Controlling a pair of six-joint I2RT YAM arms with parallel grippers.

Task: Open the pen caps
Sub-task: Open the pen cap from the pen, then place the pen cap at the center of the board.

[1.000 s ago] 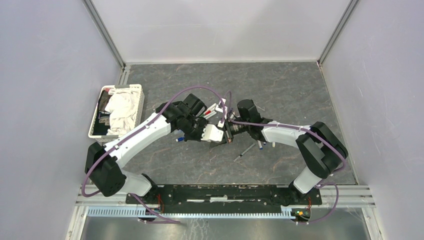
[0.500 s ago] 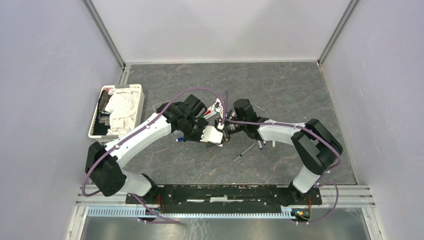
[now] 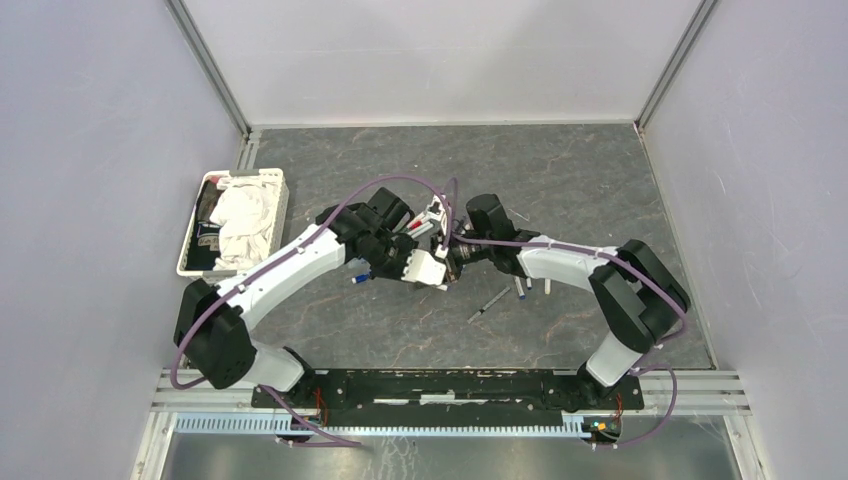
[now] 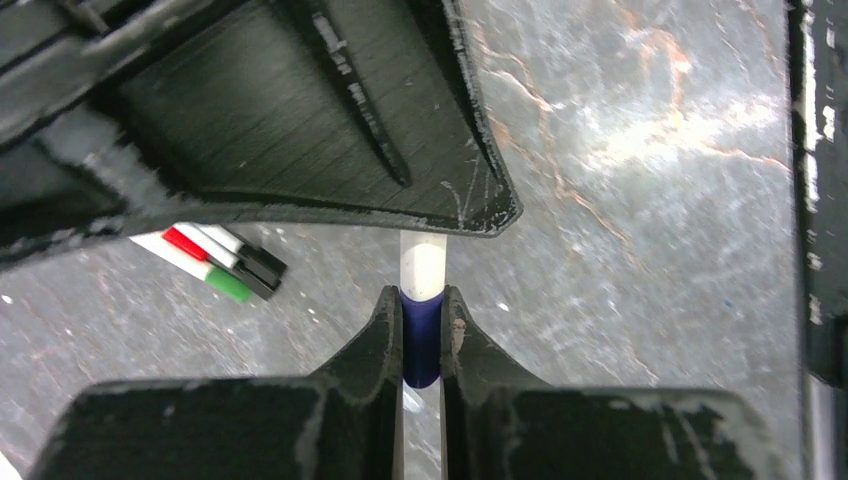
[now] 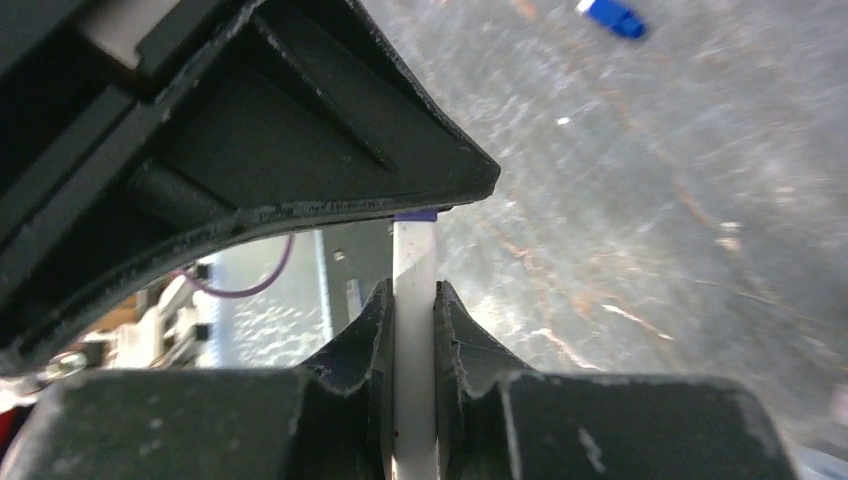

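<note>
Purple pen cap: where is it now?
Left wrist view, centre: the purple cap is pinched in the left gripper, on the white pen the right gripper holds.

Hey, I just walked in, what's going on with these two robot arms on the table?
Both arms are working one thin marker pen between them, mid-table. The left arm has its jaws shut on the pen's dark blue plastic cap, and the right arm has its jaws shut on the white barrel. The cap looks seated on the barrel, not yet pulled off. Other pens lie nearby.
</note>
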